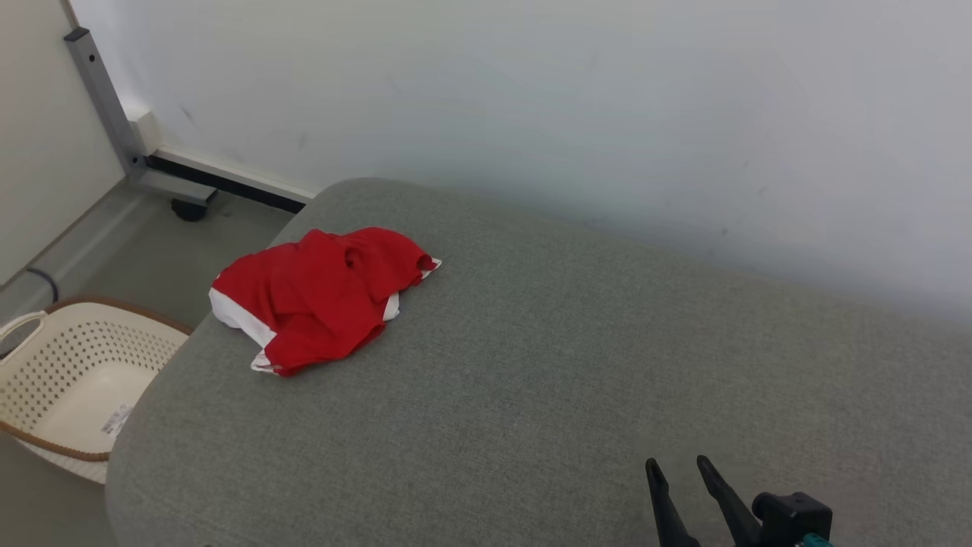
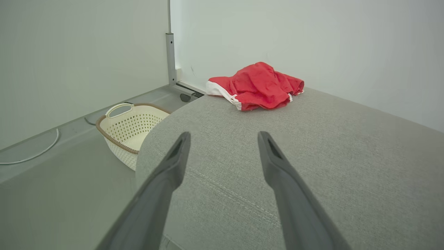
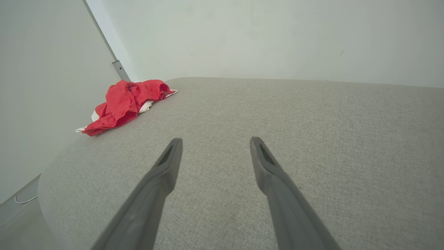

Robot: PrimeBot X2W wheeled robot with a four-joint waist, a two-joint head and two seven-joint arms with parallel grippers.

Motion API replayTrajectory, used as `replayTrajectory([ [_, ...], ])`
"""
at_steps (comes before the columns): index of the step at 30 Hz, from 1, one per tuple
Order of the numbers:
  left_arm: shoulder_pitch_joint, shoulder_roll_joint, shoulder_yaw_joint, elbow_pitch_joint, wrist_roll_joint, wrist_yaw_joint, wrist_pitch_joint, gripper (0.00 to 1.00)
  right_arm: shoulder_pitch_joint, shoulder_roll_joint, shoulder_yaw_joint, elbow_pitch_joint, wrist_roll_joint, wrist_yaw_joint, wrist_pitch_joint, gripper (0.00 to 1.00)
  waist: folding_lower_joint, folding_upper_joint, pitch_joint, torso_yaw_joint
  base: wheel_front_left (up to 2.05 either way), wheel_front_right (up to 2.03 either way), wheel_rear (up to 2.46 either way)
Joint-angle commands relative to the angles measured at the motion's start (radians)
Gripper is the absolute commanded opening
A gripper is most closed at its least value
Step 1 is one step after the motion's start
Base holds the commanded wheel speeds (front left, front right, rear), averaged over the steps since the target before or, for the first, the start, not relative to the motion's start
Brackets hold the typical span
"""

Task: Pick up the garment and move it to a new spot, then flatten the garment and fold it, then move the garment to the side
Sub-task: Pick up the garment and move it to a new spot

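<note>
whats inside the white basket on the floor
Inside the basket I see its pale bottom and a small label. The grey cushion covers its right part in the head view, so anything there cannot be seen.

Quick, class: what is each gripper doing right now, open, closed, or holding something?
Left gripper: open, holding nothing.
Right gripper: open, holding nothing.
</note>
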Motion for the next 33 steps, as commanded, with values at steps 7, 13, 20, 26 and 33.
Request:
replayTrajectory([
  [7,-0.013,0.025,0.031,0.013,-0.034,-0.011,-0.008,1.0,-0.034,-0.001,0.019,0.033,0.006,0.0,-0.021,1.0,-0.0001,-0.0001,0.031,0.026,0.0,0.0,0.0],
  [13,-0.079,-0.007,-0.011,0.068,-0.057,0.0,0.059,1.0,-0.031,-0.001,0.019,0.037,-0.004,0.0,-0.02,1.0,-0.0001,-0.0001,0.033,0.027,0.0,0.0,0.0],
  [20,-0.356,0.03,-0.112,0.307,-0.053,-0.119,0.158,1.0,0.041,-0.001,0.001,-0.013,-0.034,0.0,0.013,1.0,-0.0001,-0.0001,0.027,0.019,0.0,0.0,0.0],
  [26,-0.574,0.057,-0.105,0.572,-0.083,-0.159,0.231,1.0,0.066,-0.007,0.051,-0.132,-0.095,0.0,0.097,1.0,-0.0001,-0.0001,0.091,-0.088,0.0,0.0,0.0],
  [33,-0.782,0.094,-0.074,0.766,-0.099,-0.161,0.238,1.0,0.049,-0.06,0.091,-0.286,-0.12,0.0,0.2,1.0,-0.0001,-0.0001,0.219,-0.204,0.0,0.0,0.0],
])
